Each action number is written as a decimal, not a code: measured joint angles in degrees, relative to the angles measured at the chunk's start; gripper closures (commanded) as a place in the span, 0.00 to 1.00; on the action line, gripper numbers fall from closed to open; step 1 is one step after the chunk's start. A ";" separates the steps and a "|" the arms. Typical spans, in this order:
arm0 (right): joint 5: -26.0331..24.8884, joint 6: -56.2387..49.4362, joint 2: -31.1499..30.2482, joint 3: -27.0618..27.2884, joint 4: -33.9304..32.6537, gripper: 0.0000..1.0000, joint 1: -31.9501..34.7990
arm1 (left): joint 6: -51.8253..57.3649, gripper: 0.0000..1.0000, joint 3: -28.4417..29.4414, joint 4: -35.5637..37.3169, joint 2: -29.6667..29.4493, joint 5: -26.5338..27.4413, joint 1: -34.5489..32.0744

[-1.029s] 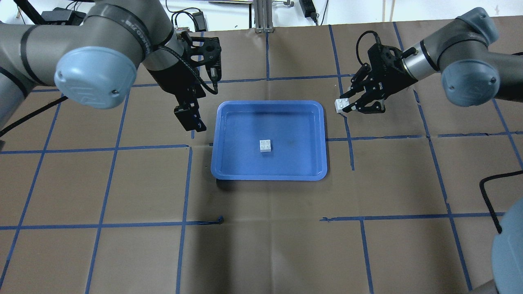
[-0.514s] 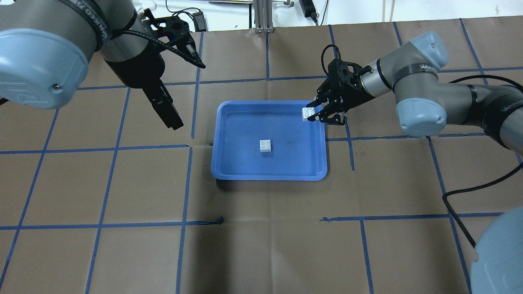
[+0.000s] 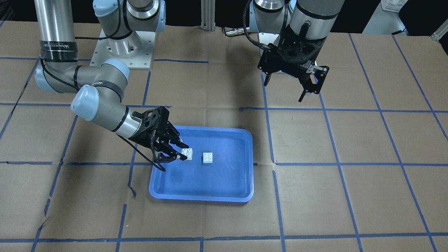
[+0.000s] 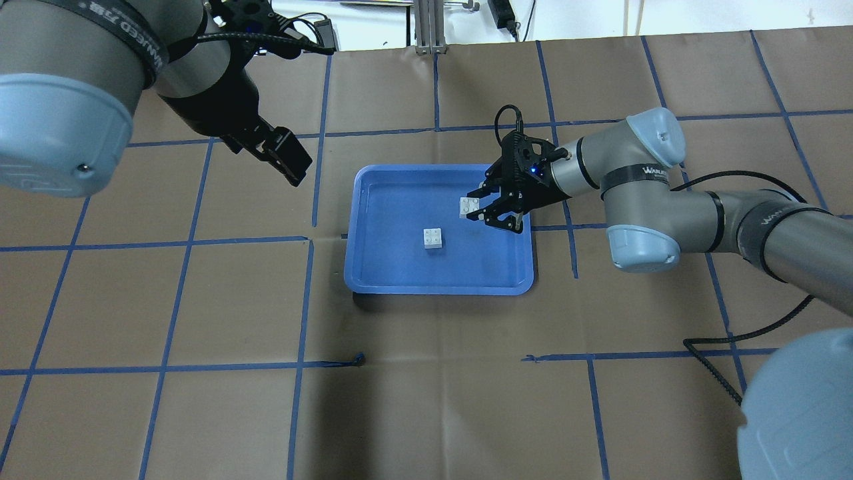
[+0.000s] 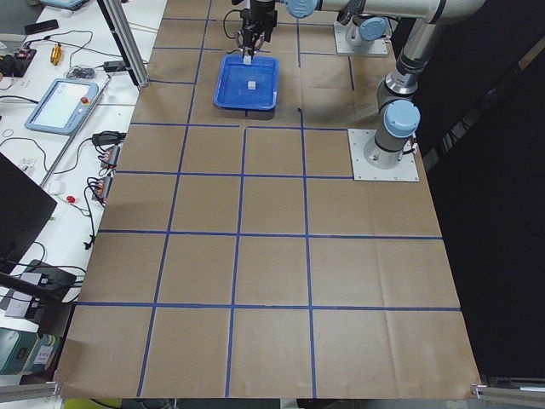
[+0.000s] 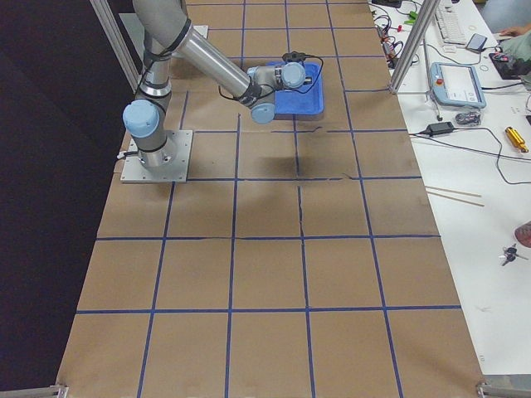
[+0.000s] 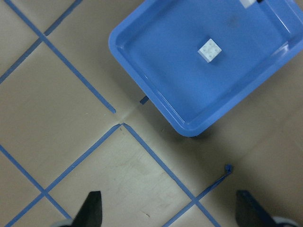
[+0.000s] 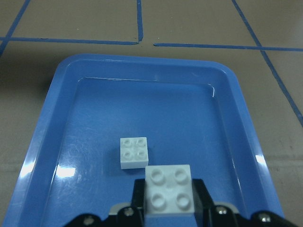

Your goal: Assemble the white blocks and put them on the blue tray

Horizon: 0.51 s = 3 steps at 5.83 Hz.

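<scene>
— How are the arms sitting on your feed?

— I'm seeing the right arm [image 4: 706, 213] lying low and nearly level, elbow bent. Its wrist is pointing the right gripper [image 4: 477, 211] sideways, and the jaws are pinching a white block [image 4: 469, 207], studs up.

— And the other one?

— The left arm [image 4: 66, 80] is hanging high, with the left gripper [image 4: 293, 170] pointing down. Its fingers [image 7: 92, 210] are standing wide apart, holding nothing.

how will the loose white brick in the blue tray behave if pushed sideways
The small white square plastic brick looks rigid and light, so a nudge would probably slide it across the glossy shallow blue plastic tray. Squat and square-sided, it seems unlikely to tip or roll.
</scene>
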 measured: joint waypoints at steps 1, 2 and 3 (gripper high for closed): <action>-0.15 1.00 1.15 0.23 -1.44 0.91 0.30 | -8.16 0.01 -0.02 0.92 0.03 -0.04 0.01; -0.76 2.07 2.05 0.41 -2.82 0.92 0.91 | -14.12 0.01 0.03 1.71 0.07 0.09 0.10; -2.31 3.65 3.04 0.49 -4.91 0.91 1.92 | -17.75 0.01 0.09 1.77 0.14 0.20 0.54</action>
